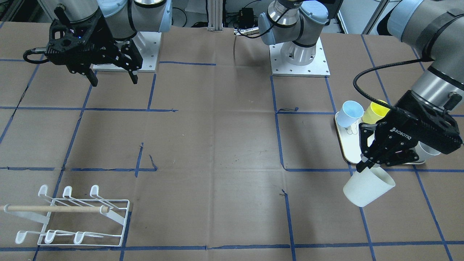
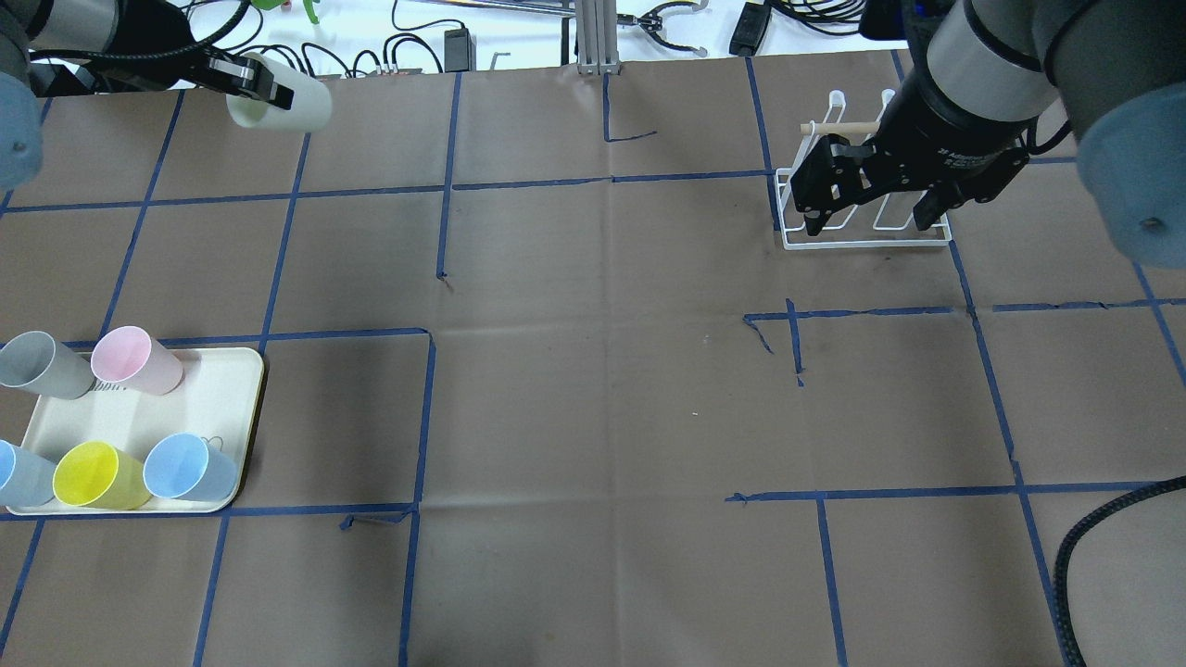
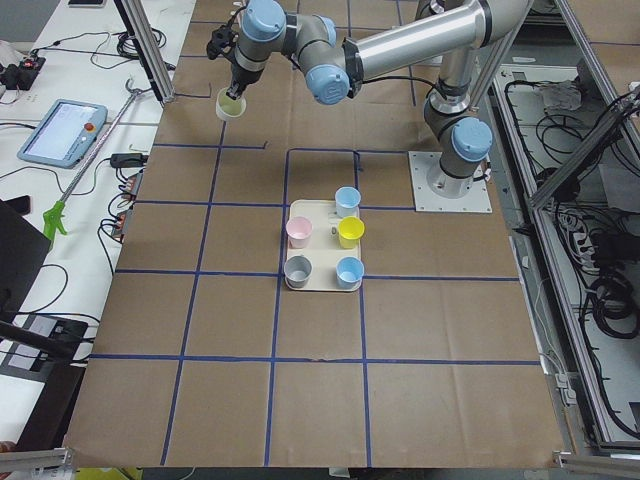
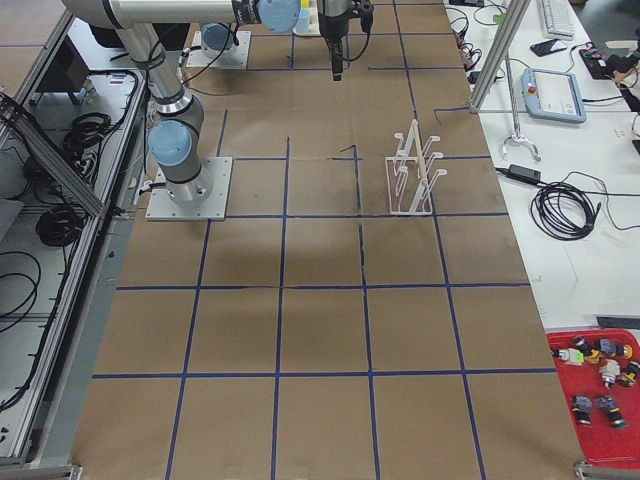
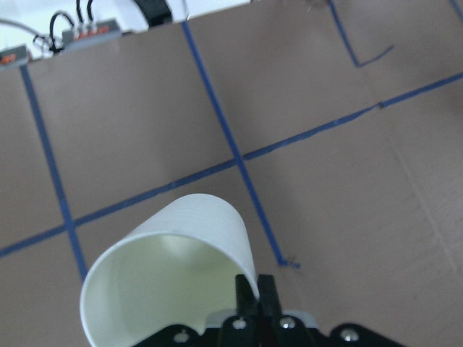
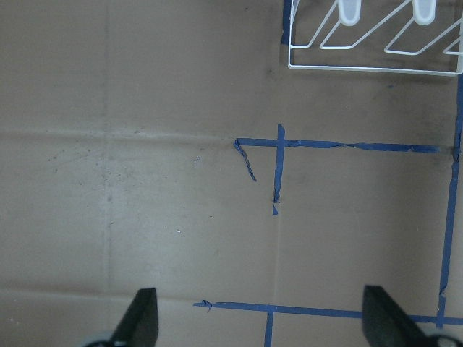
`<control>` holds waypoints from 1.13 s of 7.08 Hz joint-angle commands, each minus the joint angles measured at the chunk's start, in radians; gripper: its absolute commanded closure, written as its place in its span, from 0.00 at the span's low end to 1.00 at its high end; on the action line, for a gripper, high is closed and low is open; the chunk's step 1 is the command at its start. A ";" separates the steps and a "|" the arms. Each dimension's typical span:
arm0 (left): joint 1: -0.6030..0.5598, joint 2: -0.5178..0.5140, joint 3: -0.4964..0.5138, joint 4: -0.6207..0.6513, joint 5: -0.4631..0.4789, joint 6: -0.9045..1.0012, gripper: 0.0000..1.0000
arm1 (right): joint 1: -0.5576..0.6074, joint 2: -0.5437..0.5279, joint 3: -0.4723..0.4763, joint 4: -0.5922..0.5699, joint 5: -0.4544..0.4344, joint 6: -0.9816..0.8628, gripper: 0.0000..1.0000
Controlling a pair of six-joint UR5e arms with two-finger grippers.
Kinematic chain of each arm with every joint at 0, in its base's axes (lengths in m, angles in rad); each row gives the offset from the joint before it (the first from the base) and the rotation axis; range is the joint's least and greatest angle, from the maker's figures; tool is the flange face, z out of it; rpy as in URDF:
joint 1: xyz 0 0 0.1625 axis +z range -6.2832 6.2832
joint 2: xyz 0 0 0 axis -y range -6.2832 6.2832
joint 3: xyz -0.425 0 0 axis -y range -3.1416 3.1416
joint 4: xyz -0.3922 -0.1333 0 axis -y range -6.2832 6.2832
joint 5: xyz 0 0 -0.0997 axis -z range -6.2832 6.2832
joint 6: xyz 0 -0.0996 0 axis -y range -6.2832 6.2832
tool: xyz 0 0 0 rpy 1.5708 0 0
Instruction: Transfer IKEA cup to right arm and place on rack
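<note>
Cup (image 2: 301, 109) held sideways by left pincer (image 2: 274, 94), base pointing robot's right.

Far across the table from the rack (image 1: 54, 208), the left gripper (image 1: 363, 167) pinches the rim of a tilted cream cup (image 1: 368, 188), while the right gripper (image 1: 115, 80) hangs raised, jaws spread, pointing down.

You have the cream tapered plastic cup (image 1: 368, 188) tipped on its side, rim pinched in the left gripper (image 1: 367, 167); the low white wire rack (image 1: 112, 216) stands well apart.
</note>
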 commanded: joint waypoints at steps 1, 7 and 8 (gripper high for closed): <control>-0.027 0.015 -0.146 0.280 -0.260 0.009 1.00 | 0.000 -0.001 0.000 0.001 0.000 0.000 0.00; -0.152 -0.097 -0.475 1.003 -0.624 0.003 1.00 | 0.002 0.009 0.007 -0.118 0.121 0.002 0.00; -0.185 -0.159 -0.483 1.152 -0.670 -0.047 1.00 | 0.002 0.025 0.048 -0.259 0.124 0.040 0.00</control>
